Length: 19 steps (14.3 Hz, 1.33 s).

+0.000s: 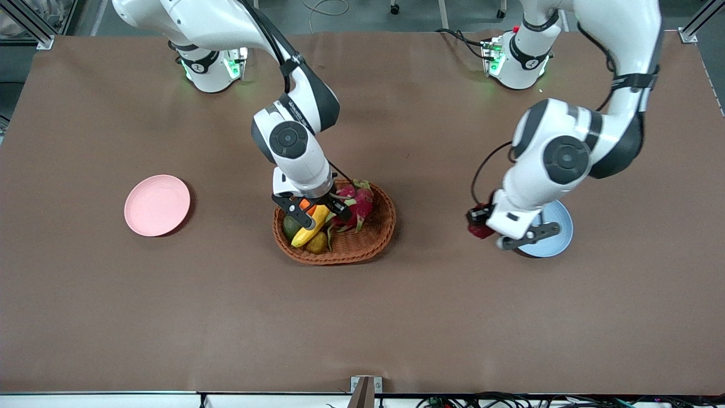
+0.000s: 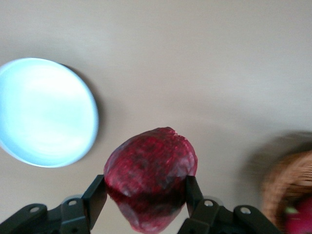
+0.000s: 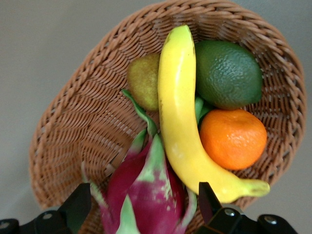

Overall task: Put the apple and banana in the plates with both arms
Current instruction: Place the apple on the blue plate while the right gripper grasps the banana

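Note:
My left gripper [image 1: 481, 222] is shut on the dark red apple [image 1: 480, 230] and holds it above the table just beside the light blue plate [image 1: 558, 229], toward the basket. In the left wrist view the apple [image 2: 151, 170] sits between both fingers [image 2: 96, 197], with the blue plate [image 2: 44, 112] off to one side. My right gripper [image 1: 318, 211] is open low over the woven basket [image 1: 368, 241], above the yellow banana [image 1: 310, 228]. In the right wrist view the banana [image 3: 183, 122] lies in the basket beside the open fingers [image 3: 208, 201]. The pink plate [image 1: 157, 204] is bare.
The basket [image 3: 73, 122] also holds a pink dragon fruit [image 3: 146, 195] below my right fingers, an orange [image 3: 233, 139], a dark green fruit [image 3: 226, 73] and a yellow-green pear-like fruit [image 3: 144, 80]. The basket's edge shows in the left wrist view [image 2: 287, 190].

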Each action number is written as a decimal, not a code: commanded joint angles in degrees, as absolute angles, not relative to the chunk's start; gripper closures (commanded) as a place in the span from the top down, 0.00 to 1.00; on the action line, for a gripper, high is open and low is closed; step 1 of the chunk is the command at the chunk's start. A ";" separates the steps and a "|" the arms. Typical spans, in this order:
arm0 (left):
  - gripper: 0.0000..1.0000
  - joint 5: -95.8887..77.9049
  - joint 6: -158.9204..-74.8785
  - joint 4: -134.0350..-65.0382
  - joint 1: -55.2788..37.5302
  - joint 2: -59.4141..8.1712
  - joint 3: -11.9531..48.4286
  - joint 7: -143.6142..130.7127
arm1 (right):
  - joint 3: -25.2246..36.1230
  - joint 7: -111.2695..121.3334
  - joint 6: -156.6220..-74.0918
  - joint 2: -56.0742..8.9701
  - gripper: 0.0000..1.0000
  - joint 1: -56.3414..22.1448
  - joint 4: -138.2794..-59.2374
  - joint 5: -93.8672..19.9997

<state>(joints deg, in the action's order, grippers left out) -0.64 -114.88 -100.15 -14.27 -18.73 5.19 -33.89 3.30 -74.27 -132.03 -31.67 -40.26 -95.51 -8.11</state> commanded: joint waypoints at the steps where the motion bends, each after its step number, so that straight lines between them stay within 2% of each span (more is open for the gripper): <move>1: 0.46 1.31 -115.92 -107.74 -8.46 -14.77 5.80 -25.96 | 4.04 -74.27 -134.64 -34.35 0.98 -40.87 -95.27 -8.70; 4: 0.46 3.42 -118.64 -111.08 -3.71 -15.46 5.80 -20.23 | 4.13 -74.09 -136.23 -36.03 0.97 -40.78 -95.36 -8.18; 10: 0.46 6.15 -131.29 -119.26 1.14 -18.45 5.89 -15.48 | 4.39 -70.33 -135.18 -35.86 0.95 -38.15 -95.19 -4.66; 13: 0.46 6.15 -134.03 -120.50 2.64 -19.95 5.89 -14.24 | 4.39 -69.96 -135.26 -35.77 0.94 -37.27 -95.10 -4.66; 17: 0.47 6.24 -134.12 -120.59 3.08 -20.83 5.89 -13.45 | 4.39 -69.43 -135.53 -36.03 0.71 -37.62 -95.19 -4.57; 18: 0.53 6.24 -134.12 -120.59 3.08 -20.83 5.89 -13.45 | 4.39 -69.43 -135.53 -36.12 0.61 -37.62 -95.19 -4.57; 19: 0.76 6.15 -134.12 -120.59 3.16 -20.83 5.89 -13.36 | 4.39 -69.43 -135.53 -36.12 0.53 -37.62 -95.27 -4.57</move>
<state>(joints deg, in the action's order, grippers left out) 5.05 -133.37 -120.01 2.30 -21.48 5.21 -13.73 4.64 -69.94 -135.44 -36.02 -37.78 -95.22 -5.37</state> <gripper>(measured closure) 0.295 0.304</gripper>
